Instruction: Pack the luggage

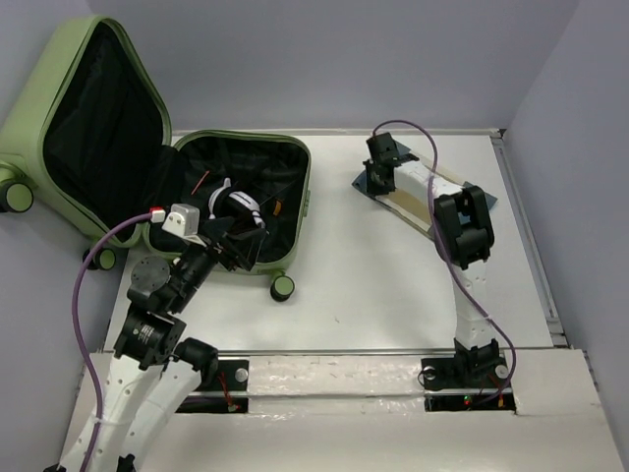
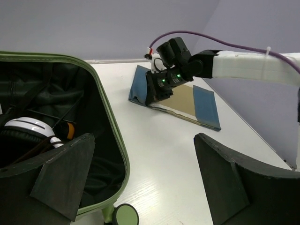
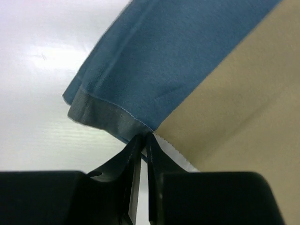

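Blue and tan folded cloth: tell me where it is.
In the top view the blue and tan folded cloth lies at the far right of the table, right of the open luggage, one corner pinched by the right gripper.

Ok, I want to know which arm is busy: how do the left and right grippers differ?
The left gripper stands wide open and empty; the right gripper is pinched shut on the folded cloth. The left gripper is over the rim of the luggage; the right gripper is across the table. Both have black fingers.
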Motion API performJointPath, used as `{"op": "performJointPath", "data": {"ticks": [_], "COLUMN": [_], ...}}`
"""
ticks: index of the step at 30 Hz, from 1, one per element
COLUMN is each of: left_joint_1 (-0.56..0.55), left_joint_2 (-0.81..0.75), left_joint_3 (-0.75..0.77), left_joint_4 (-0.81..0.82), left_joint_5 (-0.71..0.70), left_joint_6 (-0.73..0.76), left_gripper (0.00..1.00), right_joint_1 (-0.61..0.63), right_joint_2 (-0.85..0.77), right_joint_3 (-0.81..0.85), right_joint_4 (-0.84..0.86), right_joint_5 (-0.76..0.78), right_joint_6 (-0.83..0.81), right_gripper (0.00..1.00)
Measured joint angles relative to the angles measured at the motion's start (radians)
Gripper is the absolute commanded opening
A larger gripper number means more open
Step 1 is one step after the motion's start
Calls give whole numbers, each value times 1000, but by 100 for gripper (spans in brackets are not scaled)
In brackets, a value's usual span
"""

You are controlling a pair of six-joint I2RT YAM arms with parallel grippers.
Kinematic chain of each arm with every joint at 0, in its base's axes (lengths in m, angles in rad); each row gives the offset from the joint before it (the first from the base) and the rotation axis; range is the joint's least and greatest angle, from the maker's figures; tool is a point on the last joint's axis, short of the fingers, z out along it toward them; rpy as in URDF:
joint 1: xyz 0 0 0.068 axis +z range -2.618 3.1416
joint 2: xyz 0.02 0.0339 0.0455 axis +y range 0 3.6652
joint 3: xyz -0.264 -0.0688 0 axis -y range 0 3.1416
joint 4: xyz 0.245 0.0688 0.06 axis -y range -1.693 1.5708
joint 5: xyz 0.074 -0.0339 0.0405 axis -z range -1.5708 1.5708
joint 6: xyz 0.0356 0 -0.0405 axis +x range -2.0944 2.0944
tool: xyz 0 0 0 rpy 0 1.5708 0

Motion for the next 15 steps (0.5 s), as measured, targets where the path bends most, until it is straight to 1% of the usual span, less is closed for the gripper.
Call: {"op": "performJointPath", "data": {"ticks": [3, 4, 5, 6, 8, 9, 10, 12, 15], "left_joint_1": [0, 0, 2, 4, 4, 5, 5, 6, 6], "left_joint_2": [2, 5, 10, 15, 35, 47, 58, 94, 161], "left_joint_3": [0, 0, 0, 0, 0, 0, 0, 1, 9], "left_joint_4": [0, 0, 1, 1, 3, 8, 12, 31, 53], "left_joint_5": [3, 4, 7, 12, 33, 46, 57, 93, 146], "left_joint_6": [-2, -3, -4, -5, -10, -15, -20, -37, -67], "left_gripper": [99, 99, 99, 99, 99, 99, 99, 99, 99], "right_joint_1": [3, 6, 7, 13, 33, 47, 70, 101, 121], "right_joint_2": [-115, -165, -204, -269, -356, -400, -451, -520, -608], "right_joint_3": [-195, -290, -343, -442, -578, -636, -702, -783, -841], "right_joint_4": [65, 109, 127, 145, 199, 208, 211, 218, 209], "right_joint_5": [-28, -45, -53, -67, -87, -101, -119, -148, -217], "right_joint_6": [19, 34, 38, 51, 72, 86, 100, 125, 144], "right_gripper": [10, 10, 10, 11, 16, 30, 40, 54, 69]}}
